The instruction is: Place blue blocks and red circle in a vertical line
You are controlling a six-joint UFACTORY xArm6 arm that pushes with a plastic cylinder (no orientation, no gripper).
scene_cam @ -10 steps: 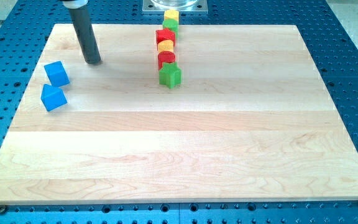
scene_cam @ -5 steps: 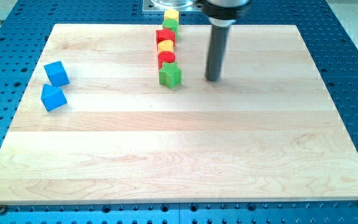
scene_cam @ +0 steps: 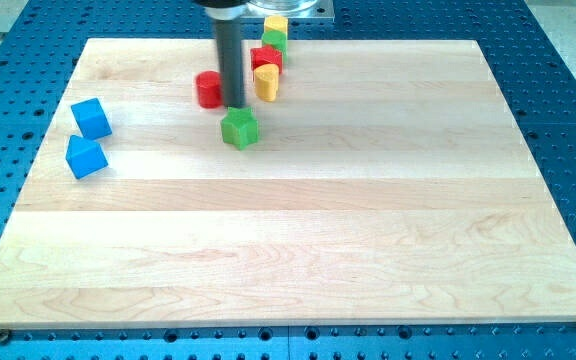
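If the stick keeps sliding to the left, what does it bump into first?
My tip sits right beside the red circle, which lies to the view's left, so it would likely meet that first; whether they already touch is unclear.

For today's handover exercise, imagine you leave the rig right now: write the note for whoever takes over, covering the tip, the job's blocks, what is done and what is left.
My tip rests on the board just right of the red circle, touching or nearly so, with the green star just below it.
The two blue blocks, upper and lower, sit on the board one behind the other near the view's left edge.
Done: the blues roughly line up vertically.
Left: push the red circle leftward into their column.
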